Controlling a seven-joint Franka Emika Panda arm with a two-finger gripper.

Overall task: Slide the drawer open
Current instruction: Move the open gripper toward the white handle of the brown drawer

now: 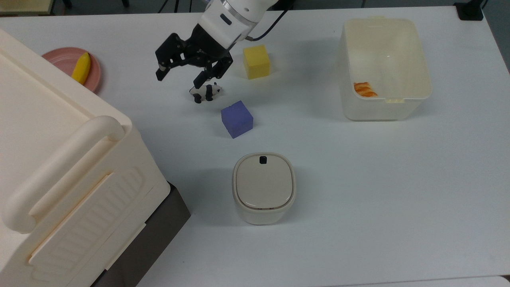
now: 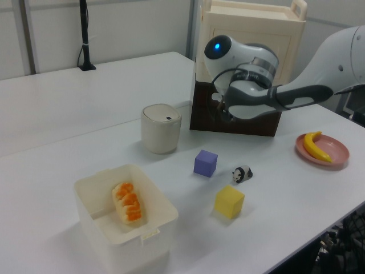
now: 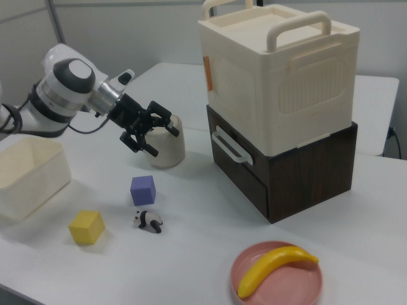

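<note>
The drawer [image 3: 240, 170] is the dark brown base under the cream cabinet [image 3: 280, 70], and its front sits flush with the cabinet. A thin white loop handle [image 3: 229, 145] runs across that front. In the top view the drawer [image 1: 159, 229] peeks out at the lower left; in the left view the drawer [image 2: 256, 121] is partly hidden behind the arm. My gripper [image 3: 162, 140] hangs open and empty above the table, well to the right view's left of the handle. In the top view the gripper [image 1: 179, 80] hovers just over the toy panda [image 1: 205, 92].
A beige lidded bin [image 1: 263, 187] stands near the drawer. A purple cube [image 1: 237, 118] and a yellow cube [image 1: 256, 61] lie near the panda. A pink plate [image 1: 59, 59] holds a banana [image 1: 81, 67]. A clear tub [image 1: 384, 107] sits at the top view's right.
</note>
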